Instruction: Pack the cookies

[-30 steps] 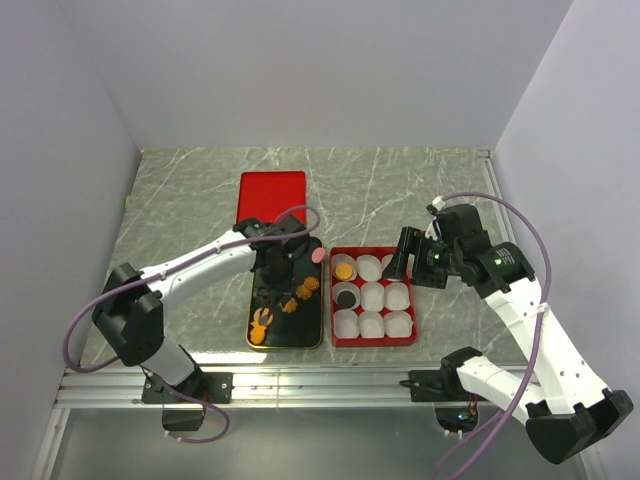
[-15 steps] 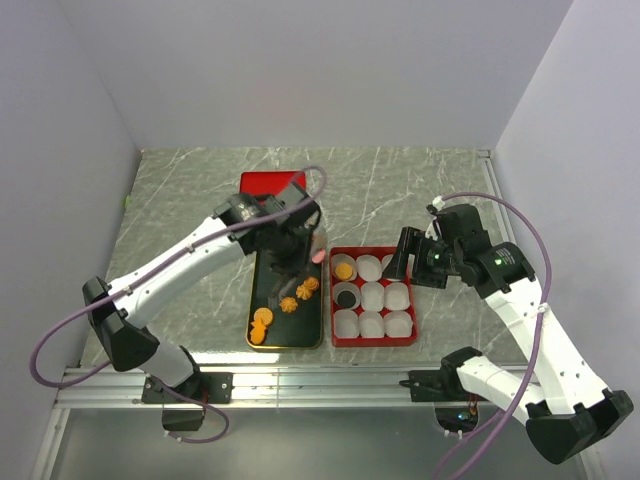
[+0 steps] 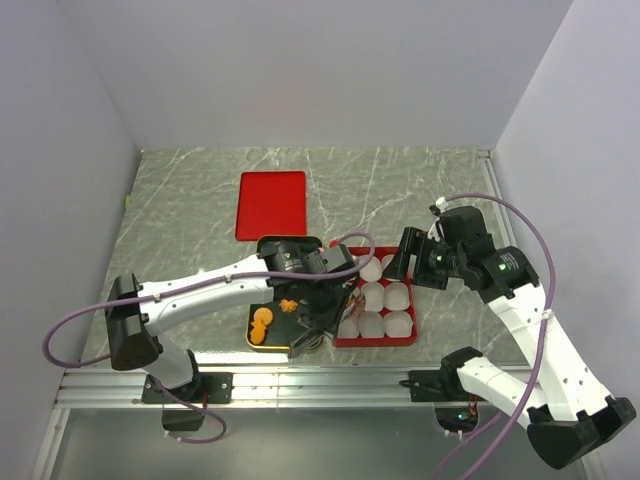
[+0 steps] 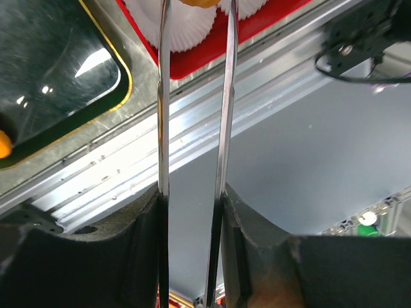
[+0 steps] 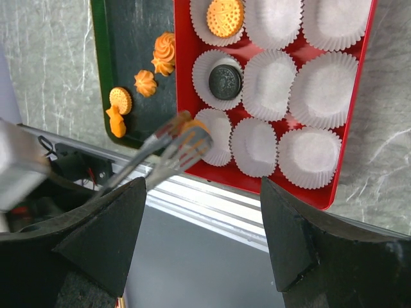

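left tool (image 4: 196,13), thin steel blades clamped on an orange cookie (image 5: 191,126), has swung from the glossy black tray (image 5: 128,38) to the near-left corner of the red box (image 3: 373,342), above a pleated white paper cup (image 5: 221,140); a third cookie looks nearly packed. right tool (image 3: 400,263) hangs spread and empty by the box's right side.

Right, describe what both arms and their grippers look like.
Both the left arm and right arm have white tubular links with black joint housings, and a purple cable loops loosely along each. The left gripper carries two long, thin, shiny metal blades on black mounts. The right gripper has broad, angular matte-black fingers. A green light glows near its wrist.
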